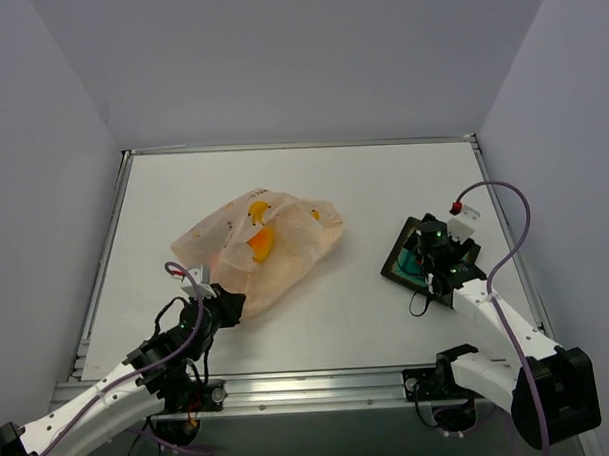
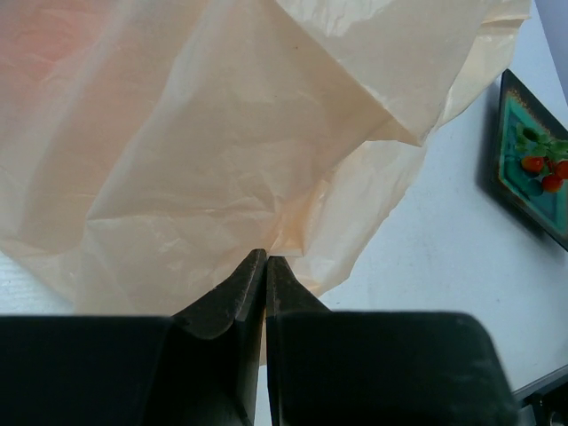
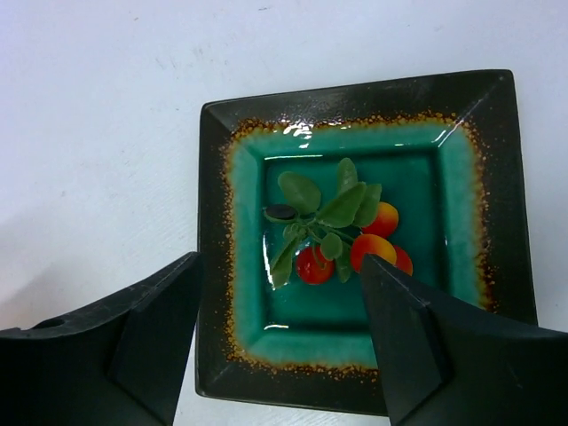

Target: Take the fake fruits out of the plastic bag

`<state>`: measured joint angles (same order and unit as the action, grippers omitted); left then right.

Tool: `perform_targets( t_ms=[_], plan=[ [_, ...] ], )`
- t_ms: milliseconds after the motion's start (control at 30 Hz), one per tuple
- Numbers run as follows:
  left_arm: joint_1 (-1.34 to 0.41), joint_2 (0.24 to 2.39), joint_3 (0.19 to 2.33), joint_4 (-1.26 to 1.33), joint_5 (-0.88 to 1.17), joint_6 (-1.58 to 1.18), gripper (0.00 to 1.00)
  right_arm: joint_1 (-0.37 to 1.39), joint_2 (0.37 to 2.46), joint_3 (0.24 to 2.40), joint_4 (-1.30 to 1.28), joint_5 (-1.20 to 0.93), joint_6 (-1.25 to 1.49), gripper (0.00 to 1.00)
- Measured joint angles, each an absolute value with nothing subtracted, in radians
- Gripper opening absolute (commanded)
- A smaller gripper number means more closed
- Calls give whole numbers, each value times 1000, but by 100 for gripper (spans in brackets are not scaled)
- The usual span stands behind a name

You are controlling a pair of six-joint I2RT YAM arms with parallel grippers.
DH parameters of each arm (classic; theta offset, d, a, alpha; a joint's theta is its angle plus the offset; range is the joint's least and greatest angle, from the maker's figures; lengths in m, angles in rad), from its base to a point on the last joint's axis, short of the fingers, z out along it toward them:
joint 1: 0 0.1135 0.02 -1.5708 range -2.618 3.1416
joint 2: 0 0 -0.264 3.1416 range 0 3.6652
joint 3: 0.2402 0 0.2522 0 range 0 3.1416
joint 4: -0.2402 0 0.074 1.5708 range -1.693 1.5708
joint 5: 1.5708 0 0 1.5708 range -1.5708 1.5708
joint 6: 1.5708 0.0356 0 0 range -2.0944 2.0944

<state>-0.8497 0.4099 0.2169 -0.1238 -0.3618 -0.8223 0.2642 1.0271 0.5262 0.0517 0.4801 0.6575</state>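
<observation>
From above, the plastic bag (image 1: 257, 252) lies crumpled left of the table's (image 1: 338, 317) middle. It carries yellow banana prints, and a few dark marks near its far edge are too small to read. An orange fruit (image 1: 262, 245) glows through the film. The left gripper (image 1: 225, 303) sits at the bag's near edge, and the right gripper (image 1: 427, 256) hangs over a dark square tray (image 1: 400, 257) close to the table's right edge. This view hides the tray's contents. The left wrist camera shows what the overhead cannot: its fingers (image 2: 240, 297) are pressed together, pinching a fold of the bag's edge, with a pink tint behind the film at upper left. The tray appears at the right with small red and green pieces (image 2: 541, 162) in it. The right wrist camera looks straight down on the teal glazed tray, where red-orange fruits with green leaves lie in its well between the spread, empty jaws.
</observation>
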Motion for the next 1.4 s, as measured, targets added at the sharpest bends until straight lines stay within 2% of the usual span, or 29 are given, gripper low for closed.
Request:
perform_targets(
  t_ms=[67,100,167,200,300,433,567,667,767,867,900,967,1067,1400],
  plan=[
    [-850,410,217,-122,-360,-826,2,263,1015,526,51,461,651,58],
    [-850,408,217,-123,-359,-827,2,266,1002,526,52,450,645,48],
    [-850,398,217,-125,-361,-827,2,290,972,530,58,404,621,38],
    [-850,390,217,-128,-363,-827,2,335,965,549,59,391,603,30],
    [-850,360,217,-144,-375,-826,2,563,1005,650,83,357,547,14],
    [-849,328,218,-167,-401,-835,2,875,1156,809,202,242,427,12],
    [-847,329,218,-181,-434,-849,2,993,1338,898,292,137,342,9],
    [-844,344,218,-183,-456,-853,2,1003,1481,928,354,145,377,12],
    [-843,349,218,-183,-461,-870,2,1007,1579,927,411,201,478,22],
    [-843,335,218,-185,-461,-878,3,1017,1658,928,469,302,582,45],
    [-843,326,218,-187,-460,-879,2,1023,1682,928,489,329,616,57],
    [-843,308,218,-195,-459,-879,2,1030,1738,939,521,380,678,72],
    [-843,293,218,-204,-460,-877,3,1035,1816,982,538,431,737,81],
    [-843,292,218,-208,-432,-876,2,1032,1982,1130,588,524,838,81]
  ],
)
